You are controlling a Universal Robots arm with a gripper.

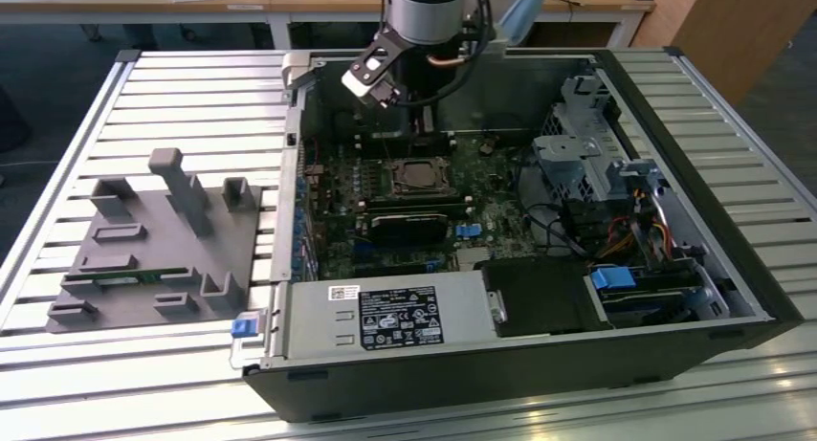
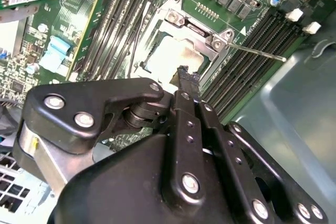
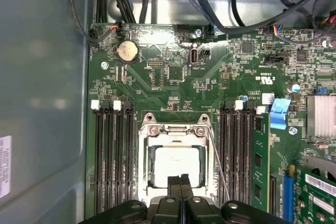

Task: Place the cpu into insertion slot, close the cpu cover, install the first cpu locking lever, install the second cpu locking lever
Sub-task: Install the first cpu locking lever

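The cpu [image 3: 177, 162] lies pale and square in the insertion slot [image 1: 418, 176] of the green motherboard. The silver cpu cover [image 3: 176, 129] rests flat around it, its window showing the chip face. A thin metal locking lever [image 3: 219, 166] slants loose along one side of the socket; it shows as a rod [image 2: 257, 53] in the second wrist view. My gripper [image 3: 180, 179] hovers over the socket's edge, its two black fingers pressed together with nothing between them. In the exterior view the gripper [image 1: 416, 135] reaches down into the open computer case just behind the socket. The cpu [image 2: 168, 56] sits just beyond the fingertips [image 2: 186, 74].
Long black memory slots [image 3: 113, 156] flank the socket on both sides. A green card [image 3: 260, 166] stands in one slot. The grey power-supply box [image 1: 383, 317] fills the case front, drive cages [image 1: 600, 164] the exterior view's right. A grey fixture block [image 1: 153, 240] sits outside the case.
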